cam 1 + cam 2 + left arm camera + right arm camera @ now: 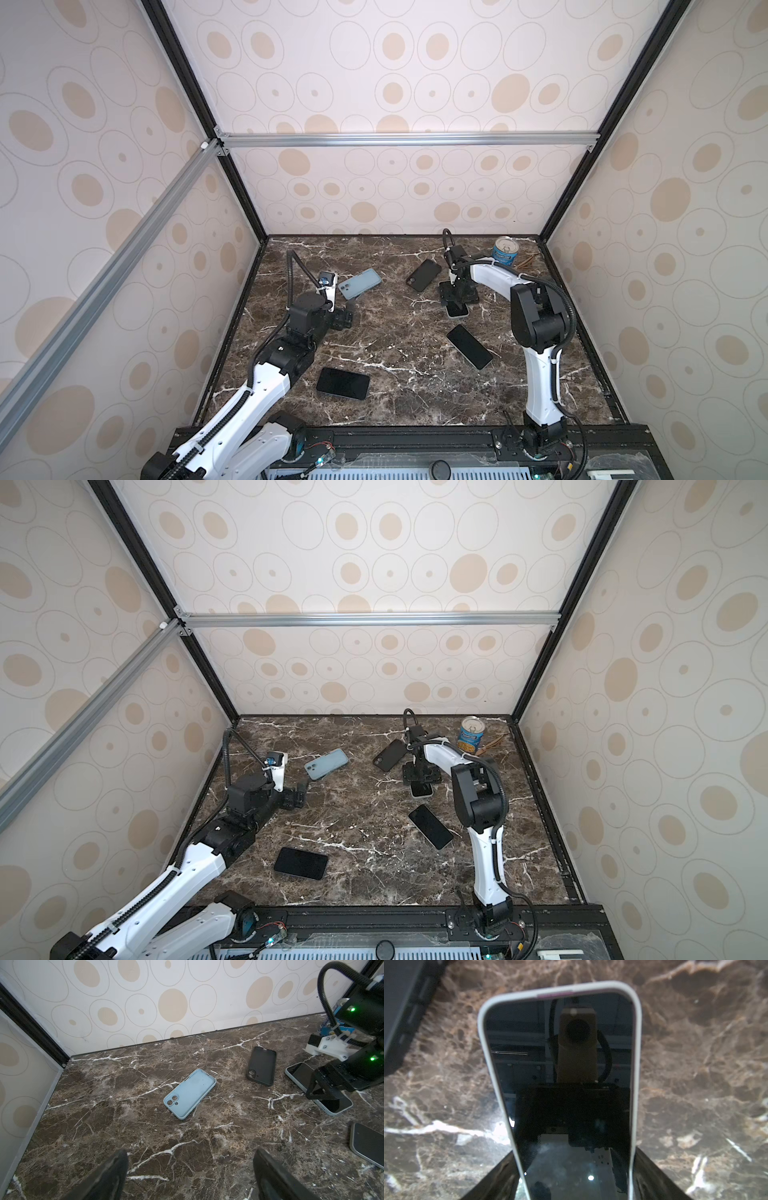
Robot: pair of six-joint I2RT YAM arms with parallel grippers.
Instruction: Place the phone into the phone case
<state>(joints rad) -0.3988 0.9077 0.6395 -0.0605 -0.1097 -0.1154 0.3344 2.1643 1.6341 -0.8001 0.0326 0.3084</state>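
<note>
Between the fingers (497, 1184) of the right end effector (575, 1163) lies the white-edged phone (560, 1053); clamped or not, I cannot tell.

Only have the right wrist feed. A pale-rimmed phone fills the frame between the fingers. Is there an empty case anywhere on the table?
Observer: Yes. A light blue case lies open side up toward the back, left of the middle.
Operator: There's a dark thing at my frame edge. What is it?
Observer: It's a black case. In both top views it lies just behind and to the left of the phone.
Operator: Is the left arm busy?
Observer: No. The left gripper is open with nothing between its fingers, and it points toward the light blue case.
</note>
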